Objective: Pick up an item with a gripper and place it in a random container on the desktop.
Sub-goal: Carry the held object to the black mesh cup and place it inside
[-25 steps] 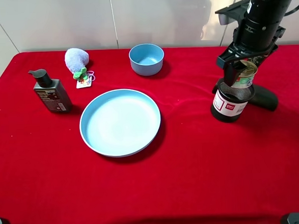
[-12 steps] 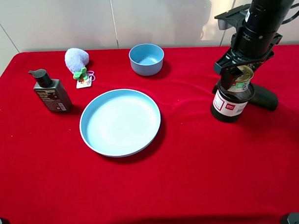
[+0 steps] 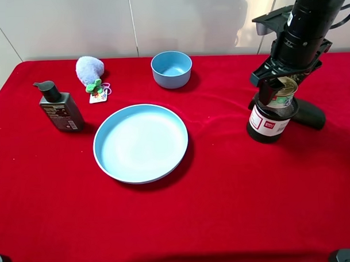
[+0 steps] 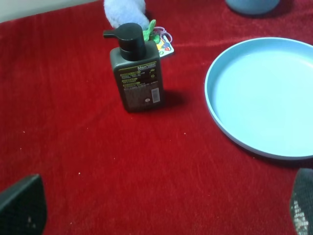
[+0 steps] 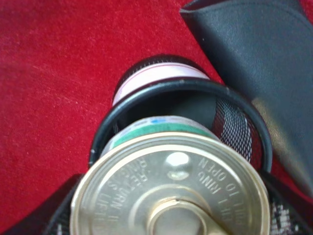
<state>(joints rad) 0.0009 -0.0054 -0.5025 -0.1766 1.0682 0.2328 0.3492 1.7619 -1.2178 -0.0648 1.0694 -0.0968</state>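
Black object [image 3: 310, 113] beside mesh cup [image 3: 265, 125], can [image 3: 283, 93] at rim

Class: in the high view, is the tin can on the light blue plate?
No, the right gripper holds the tin can at the wire-mesh cup's rim.

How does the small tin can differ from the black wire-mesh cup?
The tin can has solid walls and a closed gold lid; the mesh cup is black see-through wire with an open top. The right hand holds the tin can at the cup's mouth; the mesh cup stands on the red cloth. The can's label is pale green and white, the cup's white and red. Both are round.
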